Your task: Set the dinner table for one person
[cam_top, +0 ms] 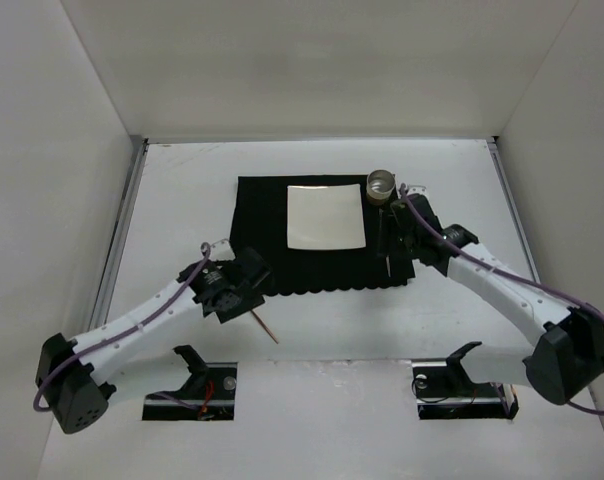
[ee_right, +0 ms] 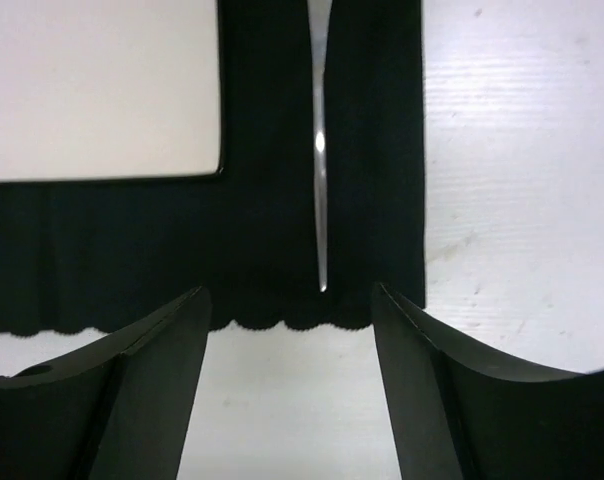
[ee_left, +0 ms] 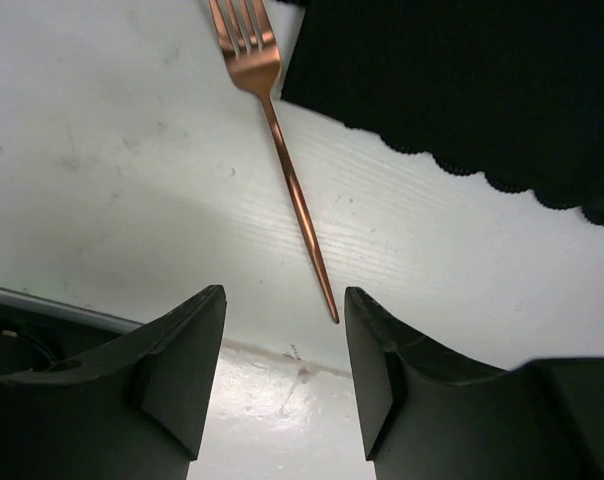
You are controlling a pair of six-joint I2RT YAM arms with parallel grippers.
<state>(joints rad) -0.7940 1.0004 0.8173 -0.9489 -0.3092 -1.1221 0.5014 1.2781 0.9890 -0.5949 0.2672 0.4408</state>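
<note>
The fork (ee_left: 282, 160) lies flat on the table (ee_left: 122, 150), beside the mat (ee_left: 462, 80); it looks thin, stiff, light, slippery, so pinch mid-handle; left claw (ee_left: 284, 292) wide, empty; right claw (ee_right: 289, 290) wide too.

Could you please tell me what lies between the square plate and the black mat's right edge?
A slim silver utensil lies lengthwise on the black mat, apart from the square plate; the right wrist view shows it clearly.

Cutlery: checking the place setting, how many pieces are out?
2. A copper fork lies on the dinner table beside the black mat's near-left corner; a silver utensil lies on the mat, right of the plate. Others may be hidden.
</note>
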